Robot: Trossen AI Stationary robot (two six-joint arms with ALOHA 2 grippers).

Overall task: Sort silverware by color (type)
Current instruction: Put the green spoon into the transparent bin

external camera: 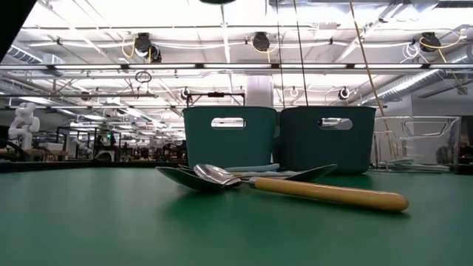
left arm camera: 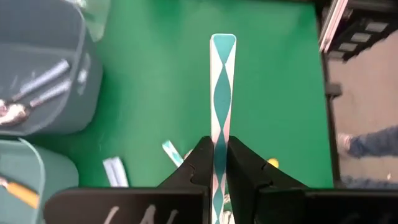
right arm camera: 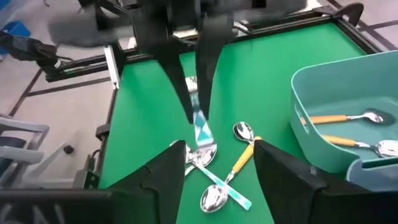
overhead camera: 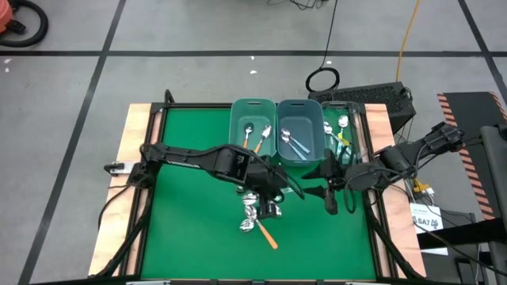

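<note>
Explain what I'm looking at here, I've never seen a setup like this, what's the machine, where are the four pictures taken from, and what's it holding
This is a robot with two dark arms working over a green table. One picture looks straight down from above, one looks level across the tabletop, and the other two come from cameras on each arm's wrist.

The left hand is shut on a teal-patterned spoon handle, lifted above the table. The right hand is open and holds nothing; it faces the left hand and the loose pile of spoons on the mat, one of them an orange-handled spoon.

At the far edge stand two teal bins. The left bin holds orange-handled spoons, the right bin light blue ones. More spoons lie in a clear tray beside them.
</note>
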